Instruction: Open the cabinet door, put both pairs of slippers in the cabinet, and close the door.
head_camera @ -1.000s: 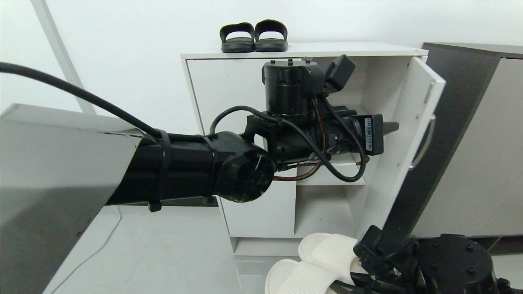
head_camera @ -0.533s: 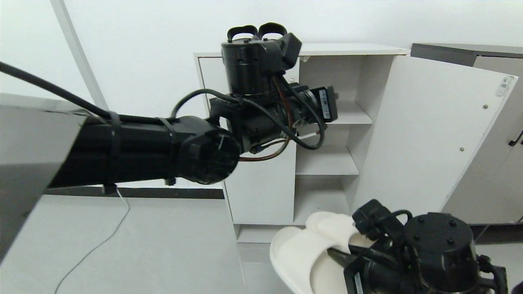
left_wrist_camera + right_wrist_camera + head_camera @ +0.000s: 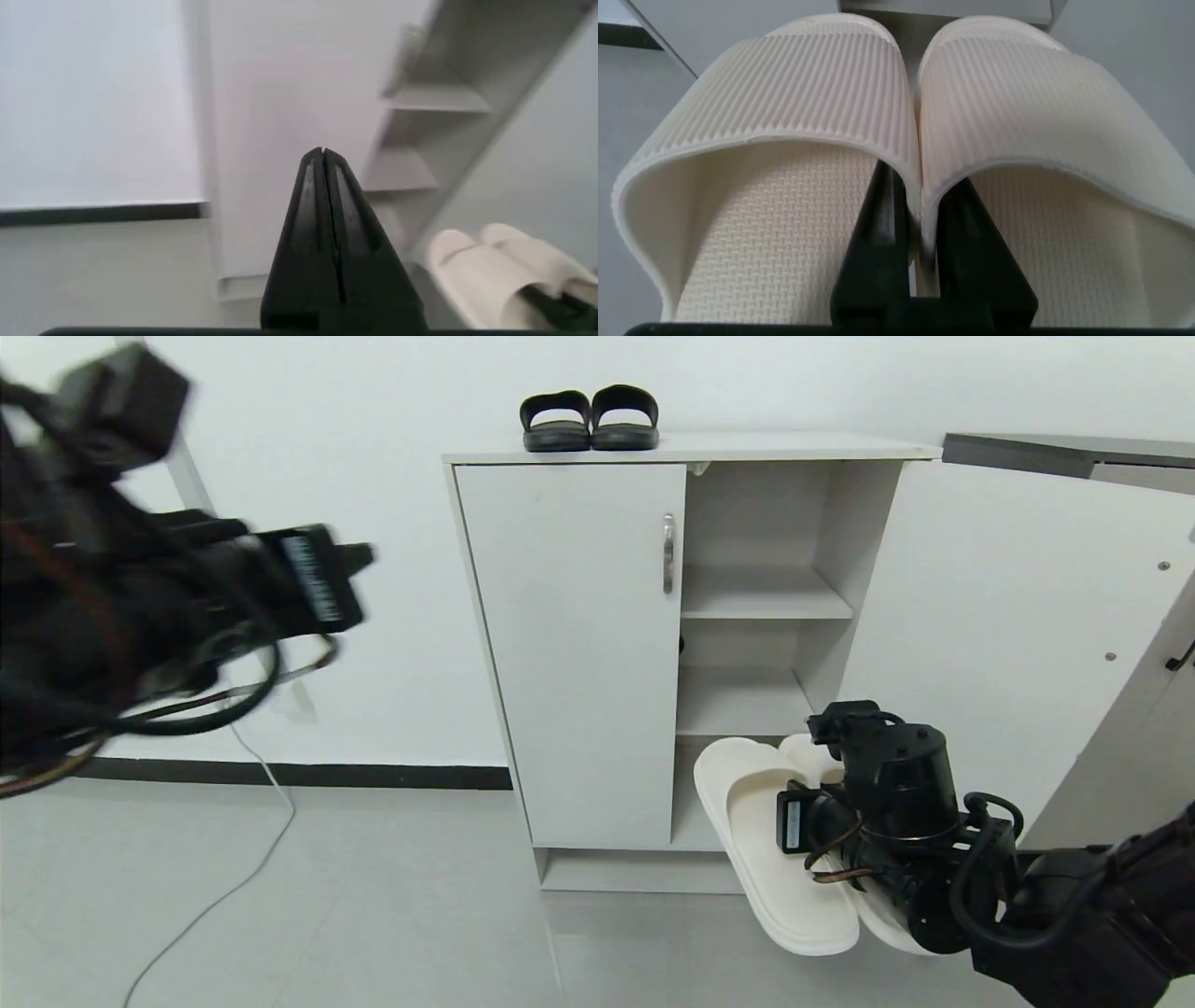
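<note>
Lifted higher than a second ago, the pair of white ribbed foam slippers is hanging tilted just before the bottom compartment of the white wooden cabinet, your right gripper pinching their inner strap walls together. Your left gripper, fingers pressed together, is swinging away leftward. You are risking a snag: the leading ends could be catching the lower shelf or the open right-hand door, twisting the pair loose. The pair of black slide slippers is waiting on top.

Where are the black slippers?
In the head view, the black slippers sit side by side on top of the cabinet, above its closed left door.
</note>
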